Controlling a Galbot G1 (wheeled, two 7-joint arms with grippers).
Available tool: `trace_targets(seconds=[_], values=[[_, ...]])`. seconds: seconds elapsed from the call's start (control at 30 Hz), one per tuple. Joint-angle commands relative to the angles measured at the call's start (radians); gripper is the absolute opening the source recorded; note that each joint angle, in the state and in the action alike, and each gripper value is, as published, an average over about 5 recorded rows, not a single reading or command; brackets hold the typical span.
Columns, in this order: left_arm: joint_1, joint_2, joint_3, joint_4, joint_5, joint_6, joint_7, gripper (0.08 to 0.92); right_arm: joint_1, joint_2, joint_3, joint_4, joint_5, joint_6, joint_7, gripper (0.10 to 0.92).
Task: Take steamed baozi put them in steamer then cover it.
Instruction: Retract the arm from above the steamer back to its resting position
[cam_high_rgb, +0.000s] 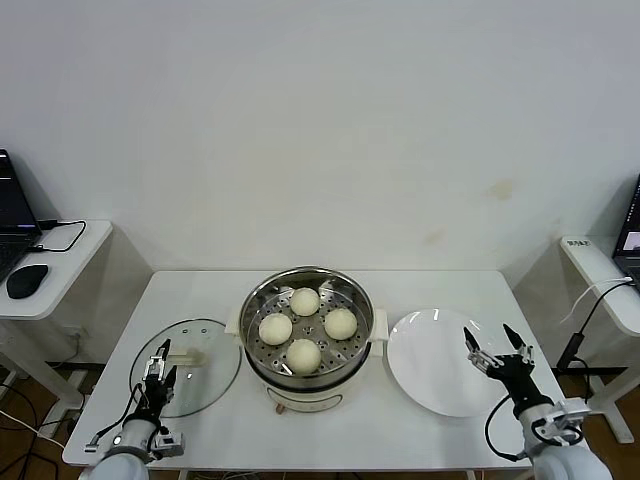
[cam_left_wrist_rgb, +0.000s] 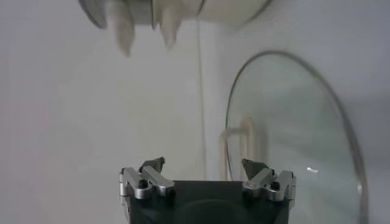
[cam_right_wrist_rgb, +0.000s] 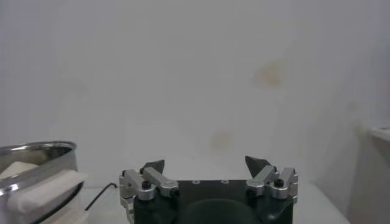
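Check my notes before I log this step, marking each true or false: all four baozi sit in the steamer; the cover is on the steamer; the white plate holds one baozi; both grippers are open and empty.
1. All four steamed baozi sit in the steamer. True.
2. The cover is on the steamer. False: it lies flat on the table, on the steamer's left.
3. The white plate holds one baozi. False: it is bare.
4. The left gripper and right gripper are open and empty. True.
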Motion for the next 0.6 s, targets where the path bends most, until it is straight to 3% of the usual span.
trace_targets(seconds=[0.03, 0.6], values=[[-0.107, 0.005, 0.011, 0.101, 0.026, 0.053, -0.014, 0.823, -0.020, 0.011, 0.013, -0.009, -0.004, 0.007, 0.000, 0.823], [-0.173, -0.023, 0.036, 0.167, -0.008, 0.069, -0.025, 0.823, -0.040, 0.024, 0.023, -0.020, -0.015, 0.013, -0.005, 0.823]])
